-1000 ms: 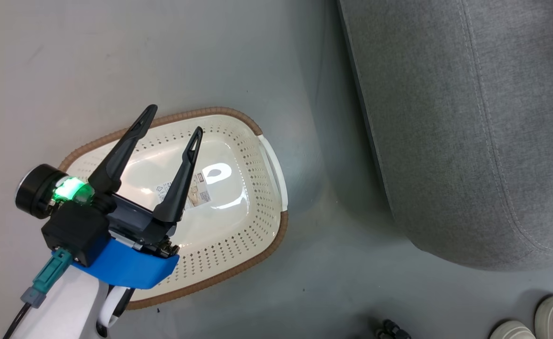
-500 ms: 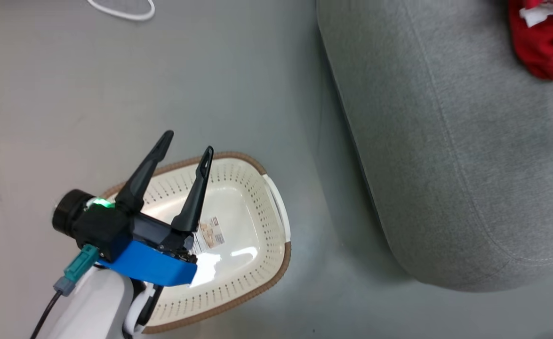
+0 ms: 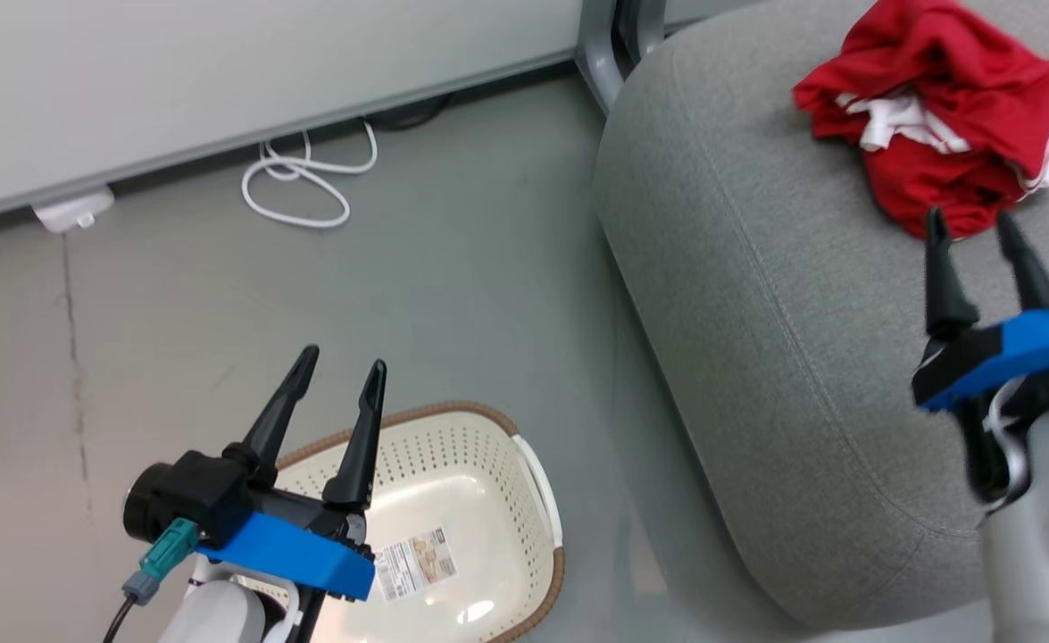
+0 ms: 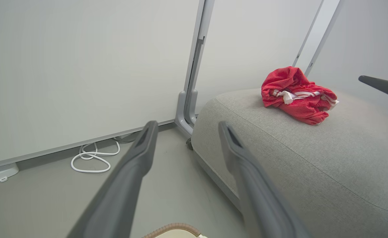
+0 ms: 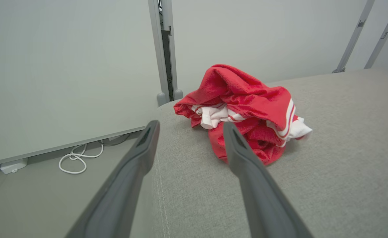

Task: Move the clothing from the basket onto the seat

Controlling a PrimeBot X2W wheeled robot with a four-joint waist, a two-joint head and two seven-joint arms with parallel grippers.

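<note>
Red clothing (image 3: 935,125) lies in a crumpled heap on top of the grey seat (image 3: 756,375), with white stripes showing among its folds. Over the last second the head camera has swung upward, bringing the heap and the right claw (image 3: 970,217) into its picture; the basket seems not to have shifted on the floor. That claw stands wide and holds nothing, its tips just short of the heap's near edge, which I read as a release just made. The left claw (image 3: 344,357) hangs wide and empty above the basket (image 3: 488,446), whose bare bottom shows a paper label (image 3: 414,561) and no cloth. The task looks done, or very nearly.

The basket's near end is cut off by the picture's bottom edge and partly covered by the left arm, so a leftover piece there cannot be ruled out. How many garments make up the heap is hard to tell. The seat runs out of frame on the right.
</note>
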